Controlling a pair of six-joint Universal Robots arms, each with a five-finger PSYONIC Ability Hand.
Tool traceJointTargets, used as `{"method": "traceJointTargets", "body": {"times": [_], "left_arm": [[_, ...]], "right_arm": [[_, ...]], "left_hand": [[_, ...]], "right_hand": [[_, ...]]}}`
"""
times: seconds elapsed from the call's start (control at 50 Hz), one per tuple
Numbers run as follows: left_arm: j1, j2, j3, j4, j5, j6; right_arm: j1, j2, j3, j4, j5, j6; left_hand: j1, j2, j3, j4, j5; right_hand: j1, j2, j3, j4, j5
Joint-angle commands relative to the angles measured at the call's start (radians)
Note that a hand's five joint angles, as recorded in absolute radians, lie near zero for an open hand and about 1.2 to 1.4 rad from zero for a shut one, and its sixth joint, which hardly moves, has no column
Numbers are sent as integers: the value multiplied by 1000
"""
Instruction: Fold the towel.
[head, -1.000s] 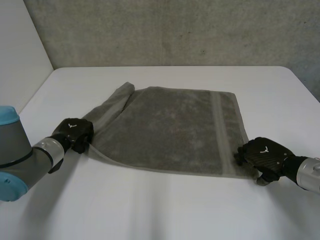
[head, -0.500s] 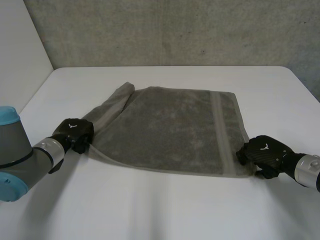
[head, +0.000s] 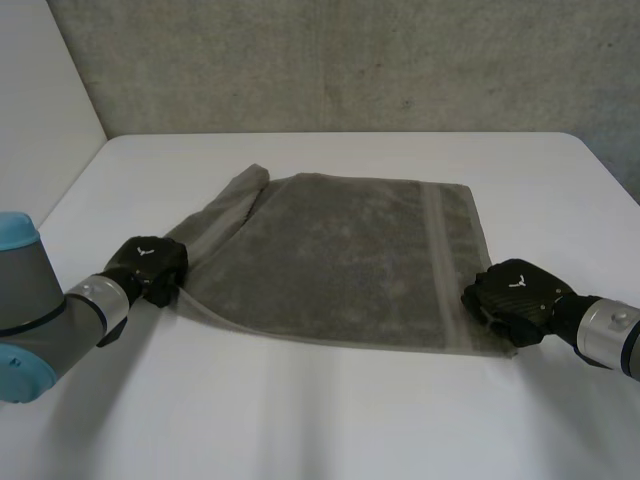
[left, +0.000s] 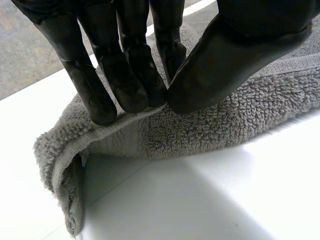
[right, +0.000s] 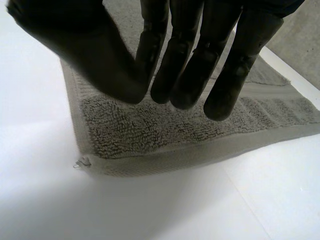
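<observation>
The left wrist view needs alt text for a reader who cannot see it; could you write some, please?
The left hand pinches an edge of the grey towel near its corner, holding it just off the white table; the corner droops.

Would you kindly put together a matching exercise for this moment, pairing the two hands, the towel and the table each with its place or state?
Things:
1. left hand
2. right hand
3. towel
4. table

Places or states:
A. white, bearing everything else
B. fingers closed against the thumb, over the near right corner of the cloth
C. grey, spread out, bunched along its left edge
D. fingers and thumb pinching the near left corner of the cloth

Pairs: 1-D, 2-B, 3-C, 4-A.
</observation>
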Motion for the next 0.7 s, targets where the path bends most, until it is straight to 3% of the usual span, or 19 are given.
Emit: {"method": "traceJointTargets", "body": {"times": [0.02,0.2,0.3,0.34,0.36,0.4,0.46,0.5,0.6,0.7], "left_arm": [[0,3,-1,0,0,0],[-1,0,-1,0,0,0],[-5,2,-1,0,0,0],[-5,2,-1,0,0,0],[-5,3,-1,0,0,0],[-5,3,-1,0,0,0],[-5,3,-3,0,0,0],[-5,5,-3,0,0,0],[-5,5,-3,0,0,0],[-6,3,-3,0,0,0]], "right_arm": [[-6,-66,50,4,1,-5],[8,-80,109,-2,6,17],[68,-80,80,-19,53,172],[134,-83,37,-58,157,310],[134,-83,37,-58,158,311],[183,-89,3,-109,291,450],[201,-106,-8,-124,346,509],[241,-141,-26,-131,437,587],[304,-141,-28,-129,510,610],[352,-121,-11,-137,520,610]], "left_hand": [[73,66,60,32,60],[73,66,60,32,60],[73,66,60,32,60],[73,66,60,32,60],[73,66,60,32,60],[73,66,60,32,60],[73,66,60,32,60],[73,66,60,32,60],[73,66,60,32,60],[73,66,60,32,60]], "right_hand": [[-497,-499,-501,-495,-494],[-639,-641,-643,-637,-636],[-674,-677,-678,-672,-671],[-683,-685,-687,-681,-680],[-683,-685,-687,-681,-680],[-680,-682,-684,-678,-677],[-680,-682,-684,-678,-677],[-680,-682,-684,-678,-677],[-701,-703,-704,-699,-697],[-698,-700,-702,-696,-694]]}}
